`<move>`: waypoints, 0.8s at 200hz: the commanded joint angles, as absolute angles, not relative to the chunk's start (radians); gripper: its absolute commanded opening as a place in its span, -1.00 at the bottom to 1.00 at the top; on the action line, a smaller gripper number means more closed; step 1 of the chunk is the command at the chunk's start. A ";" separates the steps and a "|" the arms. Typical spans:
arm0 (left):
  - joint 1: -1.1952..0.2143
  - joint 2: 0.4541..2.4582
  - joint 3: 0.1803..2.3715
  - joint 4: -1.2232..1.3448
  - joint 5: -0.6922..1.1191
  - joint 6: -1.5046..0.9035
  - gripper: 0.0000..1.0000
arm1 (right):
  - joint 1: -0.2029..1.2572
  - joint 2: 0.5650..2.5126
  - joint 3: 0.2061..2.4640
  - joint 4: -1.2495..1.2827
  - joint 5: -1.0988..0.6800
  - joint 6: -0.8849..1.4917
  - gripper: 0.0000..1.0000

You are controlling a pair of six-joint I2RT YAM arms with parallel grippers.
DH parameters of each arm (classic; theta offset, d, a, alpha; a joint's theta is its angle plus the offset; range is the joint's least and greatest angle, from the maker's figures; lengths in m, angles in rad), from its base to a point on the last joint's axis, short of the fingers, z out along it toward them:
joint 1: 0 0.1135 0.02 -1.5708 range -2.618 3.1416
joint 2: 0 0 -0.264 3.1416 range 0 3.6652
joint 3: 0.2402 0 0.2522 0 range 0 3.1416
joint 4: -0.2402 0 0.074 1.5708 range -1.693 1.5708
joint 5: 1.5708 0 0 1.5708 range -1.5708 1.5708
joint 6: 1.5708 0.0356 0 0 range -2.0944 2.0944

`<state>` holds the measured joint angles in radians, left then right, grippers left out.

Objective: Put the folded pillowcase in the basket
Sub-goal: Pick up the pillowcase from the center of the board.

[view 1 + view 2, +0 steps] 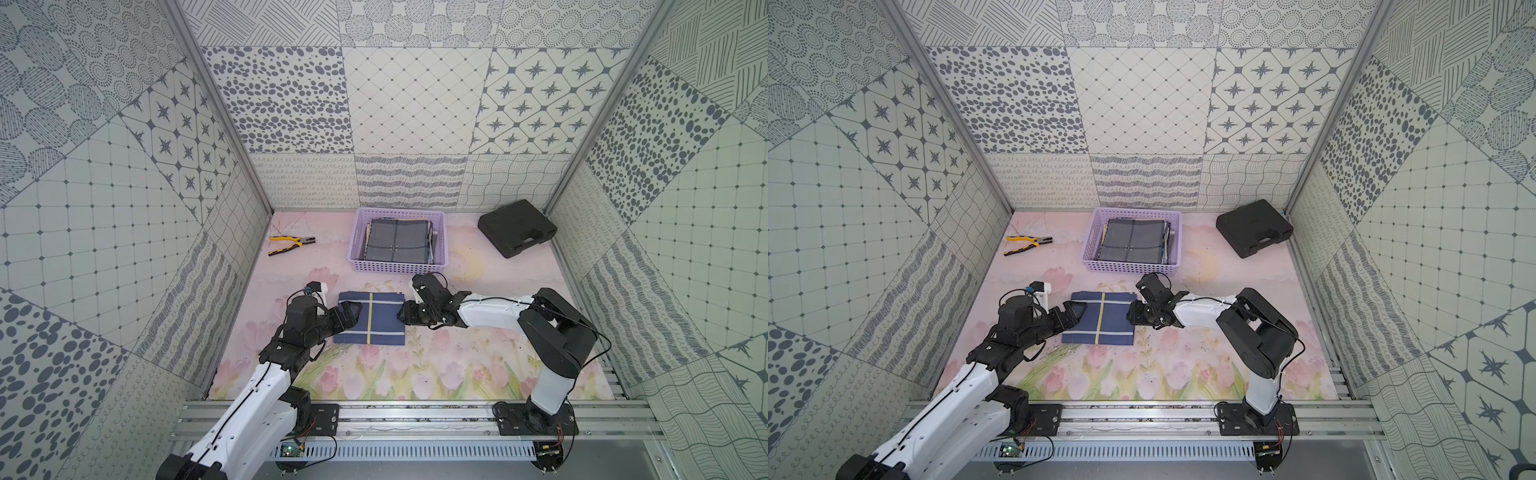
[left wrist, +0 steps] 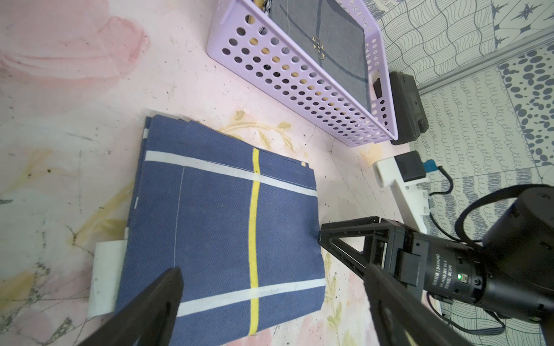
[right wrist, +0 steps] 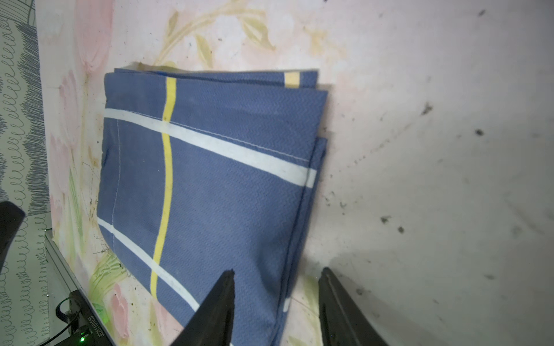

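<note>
On table: pillowcase [image 1: 376, 320] flat, near basket [image 1: 395, 266]
Left end effector [image 2: 272, 280]: spread wide over pillowcase
Right end effector [image 3: 277, 271]: parted, astride pillowcase edge

On table [image 1: 457, 365], pillowcase [image 1: 374, 318] lies before basket [image 1: 398, 267]; cloths [image 1: 397, 241] in basket; pliers [image 1: 291, 245] left of it, case [image 1: 517, 232] right; left gripper [image 1: 352, 318] at pillowcase's left edge, right gripper [image 1: 402, 316] at right edge.

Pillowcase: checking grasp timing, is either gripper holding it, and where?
Nothing yet: the right gripper stands open astride the pillowcase edge; the left gripper is open too.
</note>
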<state>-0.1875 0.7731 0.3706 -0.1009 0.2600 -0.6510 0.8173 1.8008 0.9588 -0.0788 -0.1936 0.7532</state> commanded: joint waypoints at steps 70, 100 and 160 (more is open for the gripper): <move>-0.190 0.772 0.352 -0.083 0.253 -0.652 0.99 | 0.823 1.872 0.992 -0.011 -0.187 0.766 -0.49; -0.190 0.769 0.348 -0.084 0.254 -0.655 0.99 | 0.823 1.853 0.974 0.003 -0.175 0.760 -0.71; -0.189 0.768 0.361 -0.100 0.269 -0.645 0.99 | 0.801 1.783 0.922 0.010 -0.172 0.705 -1.00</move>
<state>-0.1875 0.7704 0.3515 -0.1009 0.2558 -0.6537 0.8146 1.8416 0.9588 -0.0101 -0.1818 0.7422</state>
